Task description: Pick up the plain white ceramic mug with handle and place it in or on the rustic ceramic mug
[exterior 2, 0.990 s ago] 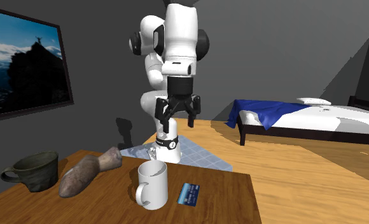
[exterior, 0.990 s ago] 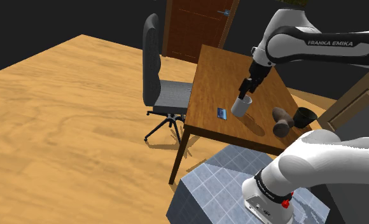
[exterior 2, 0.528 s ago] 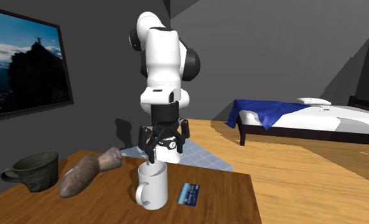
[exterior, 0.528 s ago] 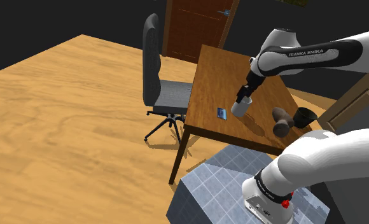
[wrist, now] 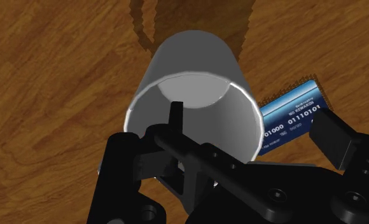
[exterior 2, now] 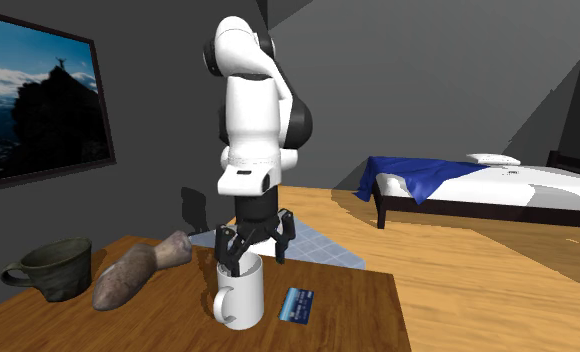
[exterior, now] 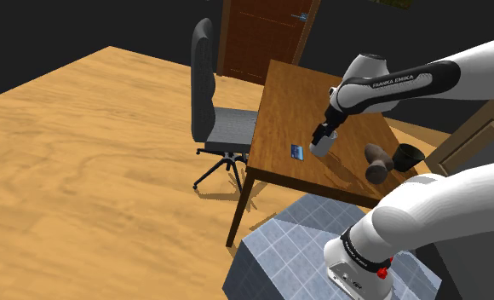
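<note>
The white mug (exterior: 319, 147) stands upright near the middle of the wooden table (exterior: 288, 98), its handle toward the second exterior view's left. My black gripper (exterior: 325, 133) is right over it, open. In the second exterior view the gripper (exterior 2: 249, 255) has come down to the rim of the mug (exterior 2: 241, 297). In the wrist view the mug's right wall lies between the spread fingers (wrist: 121, 167) of the gripper (wrist: 226, 137), not clasped. The rustic mug (exterior 2: 58, 266), dark grey-green, stands at the table's near right edge in the shoulder view.
A brown lumpy object (exterior 2: 130, 272) lies between the two mugs. A blue card (exterior 2: 297, 305) lies flat beside the white mug. An office chair (exterior: 213, 119) stands by the table. A bed (exterior 2: 458, 185) and the tiled stand (exterior: 288, 260) are nearby.
The arm has lowered, bringing the open gripper from well above the white mug down to its rim. The mug and the other things have not moved.
</note>
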### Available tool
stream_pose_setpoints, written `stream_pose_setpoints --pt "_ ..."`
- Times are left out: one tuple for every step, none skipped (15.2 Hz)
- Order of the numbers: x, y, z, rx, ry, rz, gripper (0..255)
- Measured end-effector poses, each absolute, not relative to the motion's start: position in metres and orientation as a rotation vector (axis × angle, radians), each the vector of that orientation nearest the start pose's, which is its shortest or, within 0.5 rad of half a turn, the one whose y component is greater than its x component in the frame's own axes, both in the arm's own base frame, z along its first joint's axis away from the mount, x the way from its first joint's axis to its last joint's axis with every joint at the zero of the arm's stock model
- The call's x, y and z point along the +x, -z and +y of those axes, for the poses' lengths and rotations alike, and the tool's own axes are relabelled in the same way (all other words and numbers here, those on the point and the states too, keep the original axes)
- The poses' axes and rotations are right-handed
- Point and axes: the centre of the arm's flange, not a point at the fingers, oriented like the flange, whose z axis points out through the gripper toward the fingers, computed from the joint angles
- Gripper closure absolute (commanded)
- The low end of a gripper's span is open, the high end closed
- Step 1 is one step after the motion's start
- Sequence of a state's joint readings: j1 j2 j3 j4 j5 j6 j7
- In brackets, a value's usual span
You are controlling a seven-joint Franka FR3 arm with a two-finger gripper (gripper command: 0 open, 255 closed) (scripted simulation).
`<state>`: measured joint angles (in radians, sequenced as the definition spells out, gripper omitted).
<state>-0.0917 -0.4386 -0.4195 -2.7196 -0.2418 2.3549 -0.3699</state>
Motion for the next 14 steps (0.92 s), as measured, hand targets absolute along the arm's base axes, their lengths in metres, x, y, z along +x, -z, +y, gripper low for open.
stream_pose_setpoints --pt "0.3369 -0.3510 -0.1808 -3.163 0.077 -0.091 0" --pt "0.3373 -0.3498 -0.1808 -3.163 0.078 -0.091 0" --pt "0.3376 -0.3494 -0.1808 -3.163 0.078 -0.091 0" --pt "0.3377 -0.3492 -0.1809 -3.163 0.078 -0.091 0" --pt "0.3378 -0.3490 -0.1809 -3.163 0.078 -0.091 0" --pt "0.3378 -0.3490 -0.1809 -3.163 0.078 -0.091 0" --pt "0.3378 -0.3490 -0.1809 -3.163 0.078 -0.091 255" --pt "0.3378 -0.3490 -0.1809 -3.163 0.078 -0.091 255" --pt "0.3378 -0.3490 -0.1809 -3.163 0.078 -0.091 255" --pt "0.3378 -0.3490 -0.1809 -3.163 0.078 -0.091 255" --pt "0.3378 -0.3490 -0.1809 -3.163 0.078 -0.091 255" --pt "0.3378 -0.3490 -0.1809 -3.163 0.078 -0.091 255" --pt "0.3378 -0.3490 -0.1809 -3.163 0.078 -0.091 255" --pt "0.3378 -0.3490 -0.1809 -3.163 0.078 -0.091 255"
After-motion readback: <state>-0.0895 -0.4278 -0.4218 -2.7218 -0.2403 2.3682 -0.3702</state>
